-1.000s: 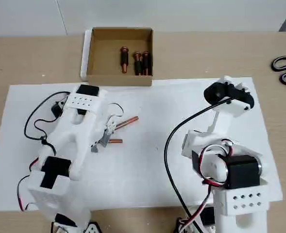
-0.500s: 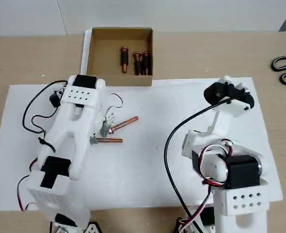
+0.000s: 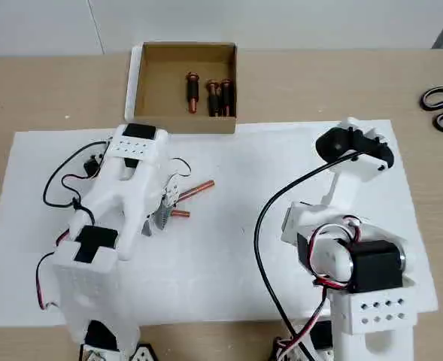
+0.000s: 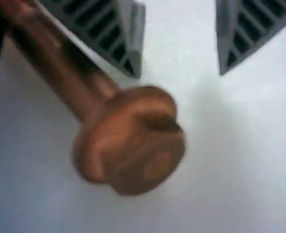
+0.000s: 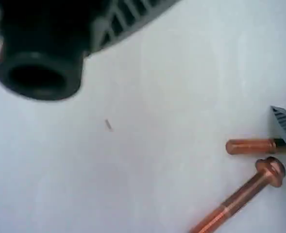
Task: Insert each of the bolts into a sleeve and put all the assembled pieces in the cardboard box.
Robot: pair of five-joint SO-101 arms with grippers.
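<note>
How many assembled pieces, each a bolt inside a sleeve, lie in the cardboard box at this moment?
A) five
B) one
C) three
C: the high view shows three assembled pieces lying side by side in the cardboard box, each a copper bolt with a dark sleeve on it.

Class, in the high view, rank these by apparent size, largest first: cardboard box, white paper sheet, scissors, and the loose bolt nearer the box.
1. white paper sheet
2. cardboard box
3. scissors, cut off at the edge
4. loose bolt, similar in length but far thinner
</note>
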